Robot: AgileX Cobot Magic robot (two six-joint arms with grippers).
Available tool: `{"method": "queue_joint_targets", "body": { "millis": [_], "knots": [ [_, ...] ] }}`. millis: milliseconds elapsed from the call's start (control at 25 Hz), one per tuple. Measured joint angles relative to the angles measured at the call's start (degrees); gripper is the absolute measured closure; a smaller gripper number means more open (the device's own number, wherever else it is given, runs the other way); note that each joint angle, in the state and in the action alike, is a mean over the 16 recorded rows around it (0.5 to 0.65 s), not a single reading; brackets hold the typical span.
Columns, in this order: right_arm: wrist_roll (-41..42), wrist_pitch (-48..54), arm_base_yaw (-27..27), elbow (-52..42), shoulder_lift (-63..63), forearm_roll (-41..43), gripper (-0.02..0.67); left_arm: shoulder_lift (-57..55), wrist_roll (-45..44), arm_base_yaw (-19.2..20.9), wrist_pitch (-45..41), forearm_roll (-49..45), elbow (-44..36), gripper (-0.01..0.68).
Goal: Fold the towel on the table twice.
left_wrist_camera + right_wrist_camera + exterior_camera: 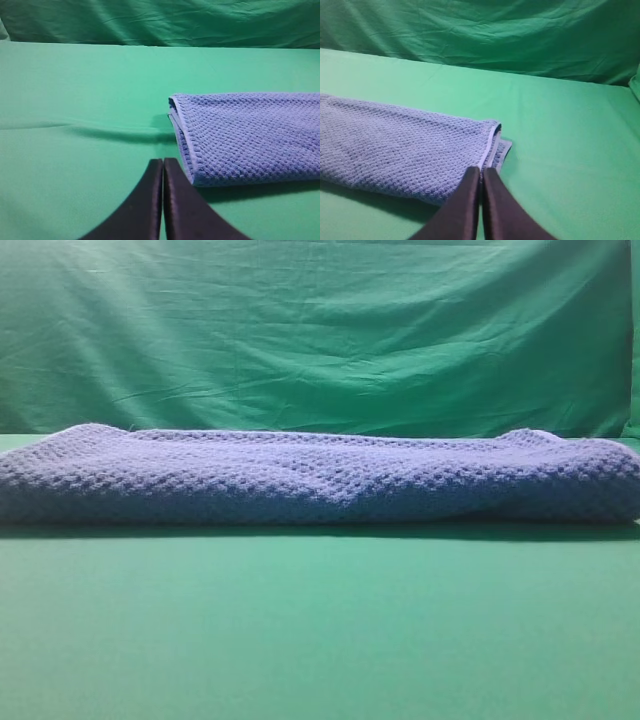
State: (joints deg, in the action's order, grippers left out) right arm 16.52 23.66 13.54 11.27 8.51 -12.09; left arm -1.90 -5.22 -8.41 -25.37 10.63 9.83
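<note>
One folded towel [320, 478], green backdrop [320, 330]

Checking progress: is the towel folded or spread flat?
Folded. The towel shows stacked layers at its left end, and doubled edges at its right end.

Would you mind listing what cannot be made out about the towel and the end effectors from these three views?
- Exterior high view: neither end effector is in frame; the towel's right end is cut off by the frame edge.
- Left wrist view: the towel's right part runs off the frame; the left end effector hides the table beneath it.
- Right wrist view: the right end effector covers part of the towel's near edge; how many layers lie there is unclear.
</note>
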Motion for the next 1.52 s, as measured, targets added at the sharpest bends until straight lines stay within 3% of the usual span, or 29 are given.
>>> {"method": "queue_joint_targets", "body": {
  "millis": [760,1520],
  "knots": [
    [-0.1,9.4,0.0,-1.1,0.0,0.3,0.649,2.0,0.0,0.0,7.3,-2.7,-8.4,0.673],
    [-0.1,3.3,0.0,-6.9,0.0,3.1,0.649,2.5,0.0,0.0,5.7,-5.4,-10.8,0.673]
  ]
}}
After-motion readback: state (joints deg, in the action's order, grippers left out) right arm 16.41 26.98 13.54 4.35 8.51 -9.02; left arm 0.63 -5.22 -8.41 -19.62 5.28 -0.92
